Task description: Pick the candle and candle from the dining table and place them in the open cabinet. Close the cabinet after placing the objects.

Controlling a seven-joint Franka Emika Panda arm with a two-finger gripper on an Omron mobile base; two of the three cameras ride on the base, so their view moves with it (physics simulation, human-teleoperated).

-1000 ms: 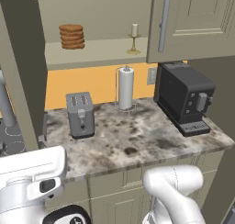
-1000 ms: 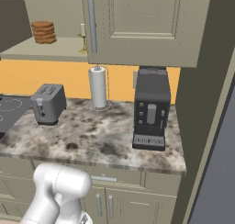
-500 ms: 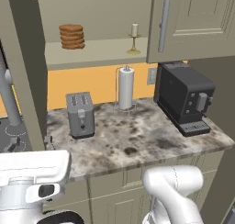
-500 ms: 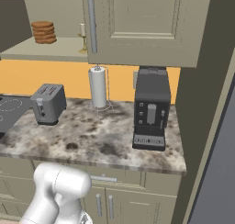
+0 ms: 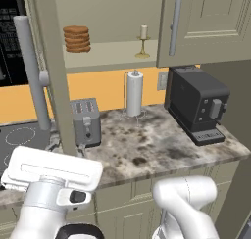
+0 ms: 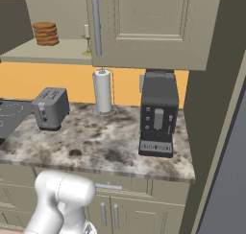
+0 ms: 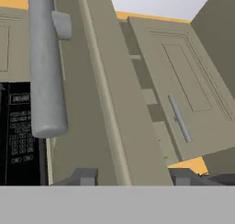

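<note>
A cream candle [image 5: 143, 38] on a brass holder stands upright on the shelf of the open cabinet [image 5: 112, 57]; it shows again as the candle [image 6: 87, 36] beside the closed door's handle. The cabinet's open left door [image 5: 54, 76] is seen edge-on, with its grey bar handle [image 5: 30, 71]. My white hand [image 5: 51, 170] sits low under that door. In the hand view my gripper [image 7: 134, 176] is open, and its fingertips [image 7: 87, 176] straddle the door's edge [image 7: 124, 108], next to the bar handle [image 7: 45, 67]. The dining table is out of view.
A stack of cookies [image 5: 77, 38] shares the shelf. On the stone counter [image 5: 162, 155] stand a toaster [image 5: 85, 120], a paper-towel roll [image 5: 134, 93] and a black coffee machine [image 5: 196, 103]. The right cabinet door [image 5: 211, 17] is closed. A cooktop [image 5: 19, 137] lies at the left.
In the left base view the open door with its bar handle has shifted to the right, and my white hand has moved right with it. The candle and counter things stay put.
</note>
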